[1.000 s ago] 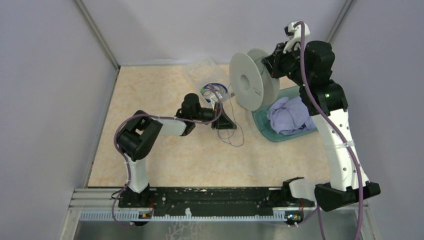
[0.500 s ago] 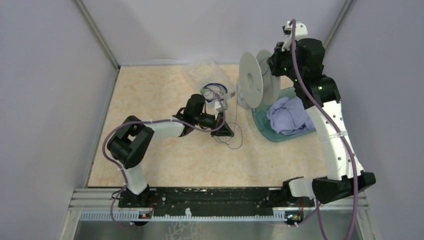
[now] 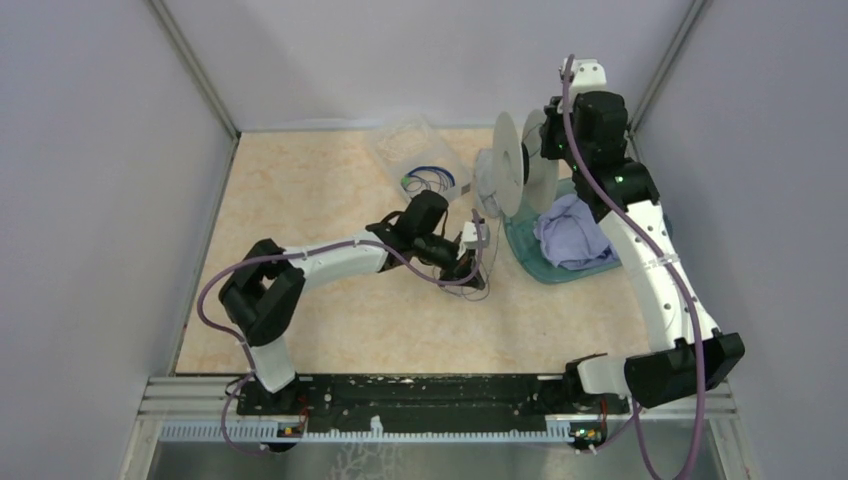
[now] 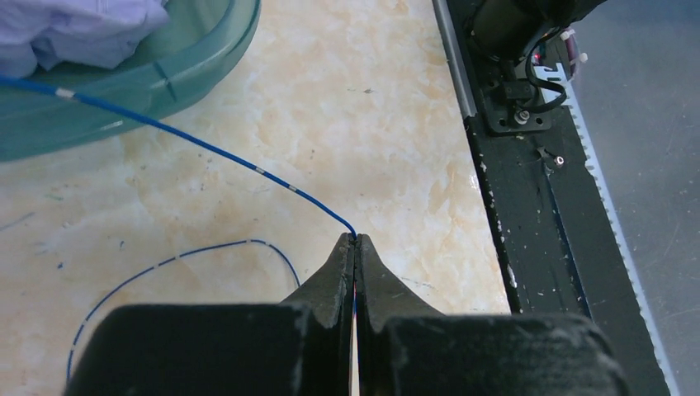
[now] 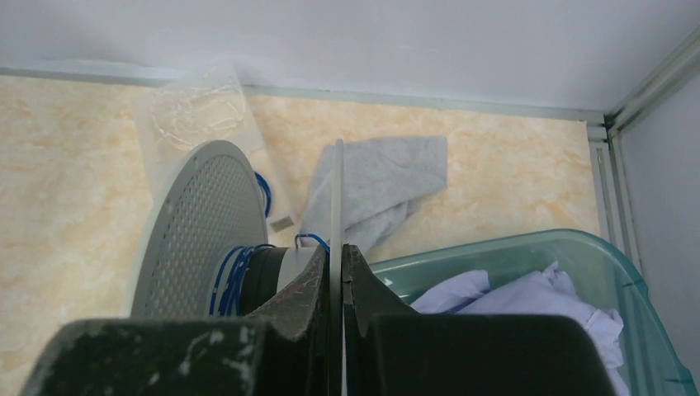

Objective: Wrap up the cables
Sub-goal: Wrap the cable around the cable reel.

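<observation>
The left gripper (image 4: 355, 247) is pinching the cable (image 4: 260, 172) at the very tips of its fully closed fingers. It is sitting low over the middle of the tabletop (image 4: 371, 107), a little toward the right edge. From that pinch the thin dark-blue strand is running up past the rim of the teal basin (image 4: 190, 70) toward the spool (image 3: 505, 165), and a slack loop is lying on the tabletop just beside the gripper. The right gripper (image 5: 336, 252) is clamping one thin flange of the spool between closed fingers, holding it in the air near the back edge, right of the middle and above the basin. Only a few blue turns are sitting on the hub, so I'd say the winding is barely under way.

What is worrying me is that fingertip hold. With so little of the cable in the pinch, a tug from the turning spool could pull it free. The strand is also passing close to the basin rim and could catch there. The loose loop could knot as it is being drawn in. The flange is thin, so the spool could twist in the right gripper's grip.
</observation>
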Robot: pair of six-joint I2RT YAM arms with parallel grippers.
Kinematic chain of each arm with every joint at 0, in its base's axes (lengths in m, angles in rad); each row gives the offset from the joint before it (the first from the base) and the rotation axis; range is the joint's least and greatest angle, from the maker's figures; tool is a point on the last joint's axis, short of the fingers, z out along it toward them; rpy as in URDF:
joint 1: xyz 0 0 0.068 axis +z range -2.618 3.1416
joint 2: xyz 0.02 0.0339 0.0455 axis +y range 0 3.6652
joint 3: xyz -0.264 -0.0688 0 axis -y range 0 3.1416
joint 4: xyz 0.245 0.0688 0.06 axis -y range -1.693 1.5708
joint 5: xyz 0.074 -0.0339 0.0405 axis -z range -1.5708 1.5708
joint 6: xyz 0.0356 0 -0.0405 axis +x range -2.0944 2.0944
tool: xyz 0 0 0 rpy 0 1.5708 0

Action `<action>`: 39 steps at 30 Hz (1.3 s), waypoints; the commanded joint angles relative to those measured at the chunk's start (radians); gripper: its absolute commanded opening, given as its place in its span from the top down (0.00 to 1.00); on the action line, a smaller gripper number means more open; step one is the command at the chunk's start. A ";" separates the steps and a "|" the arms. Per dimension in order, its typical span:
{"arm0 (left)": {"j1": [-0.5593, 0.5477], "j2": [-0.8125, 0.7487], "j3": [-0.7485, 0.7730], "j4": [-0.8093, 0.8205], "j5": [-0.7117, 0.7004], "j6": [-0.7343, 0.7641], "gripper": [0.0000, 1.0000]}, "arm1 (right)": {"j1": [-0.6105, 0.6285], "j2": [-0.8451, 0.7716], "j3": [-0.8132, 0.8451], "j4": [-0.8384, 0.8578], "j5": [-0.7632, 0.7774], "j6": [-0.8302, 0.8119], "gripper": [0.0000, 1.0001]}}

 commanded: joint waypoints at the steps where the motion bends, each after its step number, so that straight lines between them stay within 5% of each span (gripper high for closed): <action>1: -0.032 -0.075 0.092 -0.158 0.004 0.108 1.00 | -0.001 -0.033 -0.062 0.192 0.068 -0.025 1.00; 17: -0.040 -0.126 0.362 -0.394 -0.075 0.159 1.00 | 0.091 -0.103 -0.368 0.370 0.176 -0.161 1.00; 39: 0.254 -0.167 0.448 -0.279 -0.113 -0.058 1.00 | 0.093 -0.192 -0.501 0.305 -0.150 -0.295 1.00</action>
